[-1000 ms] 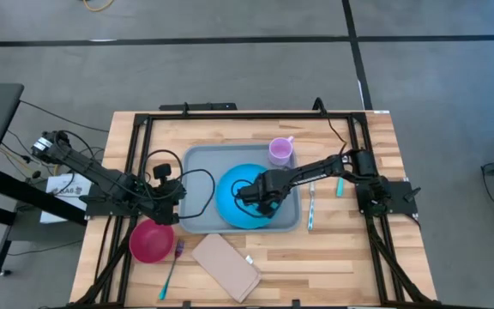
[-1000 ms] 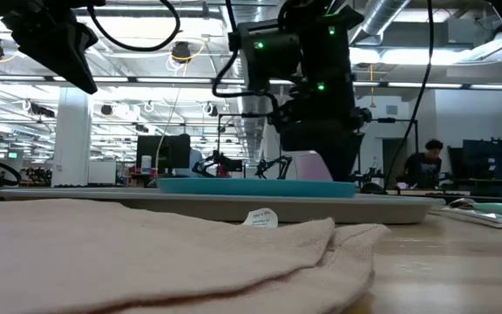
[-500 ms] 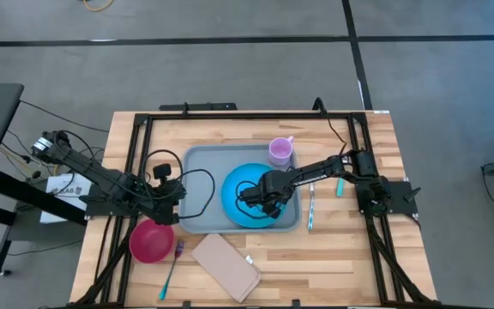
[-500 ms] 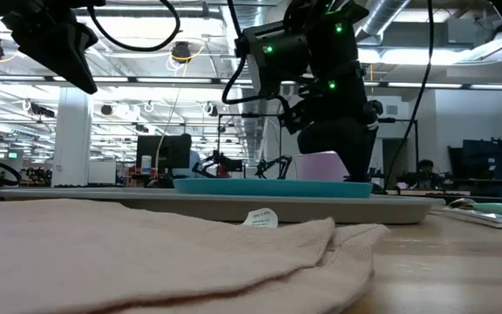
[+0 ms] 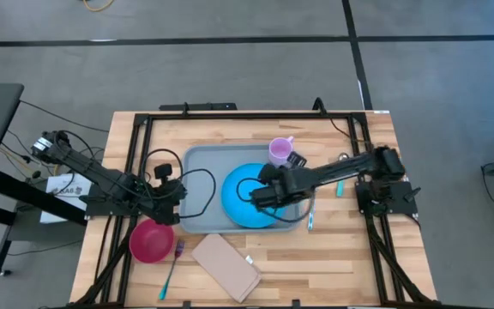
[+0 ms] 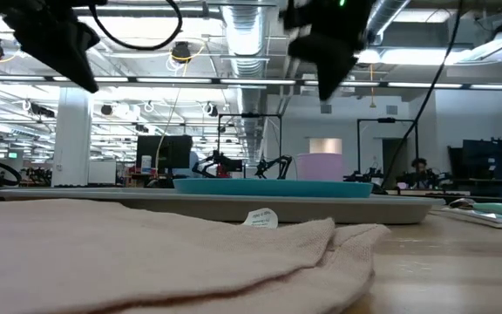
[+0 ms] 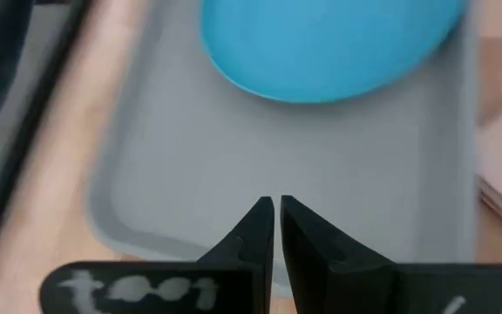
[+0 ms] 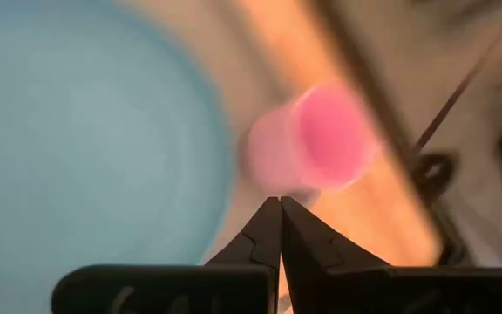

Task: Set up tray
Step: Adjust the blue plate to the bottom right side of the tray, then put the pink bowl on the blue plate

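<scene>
In the high view, the tray (image 5: 197, 182) lay at the middle of the table (image 5: 350, 257), with the blue plate (image 5: 249, 196) flat inside its right half. The right pincer (image 5: 261, 194), which a second earlier had hung low over the plate's centre, had risen higher above the plate; the plate had also slid slightly right within the tray. By my reading the plate was now placed and released. The left pincer (image 5: 171, 196) waited at the tray's left edge. A lilac cup (image 5: 280, 151) stood in the tray's upper right corner; a pink bowl (image 5: 151, 241), a fork (image 5: 171, 268) and a napkin (image 5: 226, 266) lay outside, lower left, not yet set.

In the low view, the plate's teal edge (image 6: 273, 185) sat level on the tray (image 6: 234, 204). The right arm, earlier masking the cup (image 6: 325, 167), had risen to the upper edge, so the cup showed whole. The napkin (image 6: 146, 253) filled the foreground, hiding the bowl and fork.

In the left wrist view, the left pincer (image 7: 276, 209) was nearly shut and empty above the tray.

In the right wrist view, the right pincer (image 8: 277, 209) was fully shut, holding nothing; the plate and cup beyond it were blurred.
</scene>
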### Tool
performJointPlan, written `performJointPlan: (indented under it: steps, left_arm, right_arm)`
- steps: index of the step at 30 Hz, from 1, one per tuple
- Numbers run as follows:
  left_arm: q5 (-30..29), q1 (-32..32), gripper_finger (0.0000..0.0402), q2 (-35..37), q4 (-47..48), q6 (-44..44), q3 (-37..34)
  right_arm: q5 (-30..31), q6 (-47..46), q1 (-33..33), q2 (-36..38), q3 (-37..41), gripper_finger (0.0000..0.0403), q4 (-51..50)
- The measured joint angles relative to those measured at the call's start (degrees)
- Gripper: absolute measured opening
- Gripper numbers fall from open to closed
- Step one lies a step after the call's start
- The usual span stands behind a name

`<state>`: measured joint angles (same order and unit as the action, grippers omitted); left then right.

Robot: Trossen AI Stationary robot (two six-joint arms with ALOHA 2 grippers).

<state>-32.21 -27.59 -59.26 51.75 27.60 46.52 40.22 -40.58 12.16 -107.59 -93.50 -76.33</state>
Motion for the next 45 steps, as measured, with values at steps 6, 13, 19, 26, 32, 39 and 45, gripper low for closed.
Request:
performJointPlan:
  steps: [6, 13, 19, 26, 32, 39, 45]
  left_arm:
    - [16.9, 0.0, 0.0013, 0.0, 0.2, -1.3, 0.0]
    - [25.0, 0.0, 0.005, 0.0, 0.6, -4.2, 0.0]
    - [27.0, -1.1, 0.0107, 0.0, 4.4, 3.8, 0.0]
    - [26.8, -5.0, 0.0147, -2.2, 12.1, 4.4, 0.0]
    - [26.3, -7.5, 0.0151, -9.1, 13.8, 1.2, 0.1]
    - [28.4, -7.6, 0.0151, -16.1, 13.9, -2.2, 0.0]
    - [27.5, -7.4, 0.0148, -20.4, 13.1, -7.8, 0.1]
  right_arm:
    - [12.5, -3.0, 3.9, 5.4, 0.0, 0.0001, 0.0]
    - [16.5, -4.5, 6.5, 4.7, 0.0, 0.0001, -0.9]
    - [16.4, -4.5, 7.8, 0.0, 0.0, 0.0001, -5.1]
    - [17.1, -9.9, 8.1, -0.9, 0.1, 0.0001, -12.2]
    - [18.6, -10.7, 11.4, 0.9, 1.6, 0.0001, -12.1]
    - [13.8, -7.5, 14.1, 3.2, 6.9, 0.0001, -11.8]
    - [9.1, -8.0, 14.1, 10.2, 15.6, 0.0001, -5.7]
